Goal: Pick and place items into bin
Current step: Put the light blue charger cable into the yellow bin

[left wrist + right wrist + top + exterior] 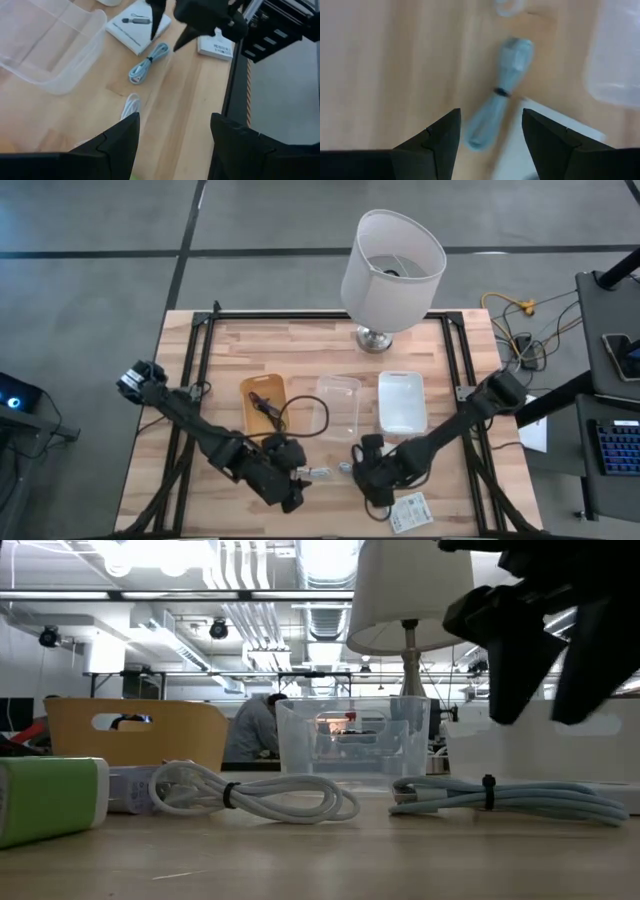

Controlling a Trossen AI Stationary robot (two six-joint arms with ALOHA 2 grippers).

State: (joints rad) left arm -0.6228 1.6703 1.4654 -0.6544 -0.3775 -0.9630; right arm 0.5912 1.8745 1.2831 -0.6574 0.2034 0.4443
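A pale-blue coiled cable [501, 95] lies flat on the wooden table, next to a white coiled cable [250, 796] and a green block [48, 800]. My right gripper [491, 114] is open and hangs above the pale-blue cable [147, 62], one finger on either side, apart from it. My left gripper [175, 120] is open too, near the table's near edge, above the white cable [131, 105] and touching nothing. Two white printed cards [137, 27] [216, 47] lie flat near the right gripper [368, 475]. A black cable [268, 408] lies in a yellow tray.
Across the table's middle stand the yellow tray [262, 385], a clear plastic bin [338, 402] and a white bin [401, 402]. The big white lamp [392, 258] stands at the far edge. Black frame rails [455, 370] run along both sides.
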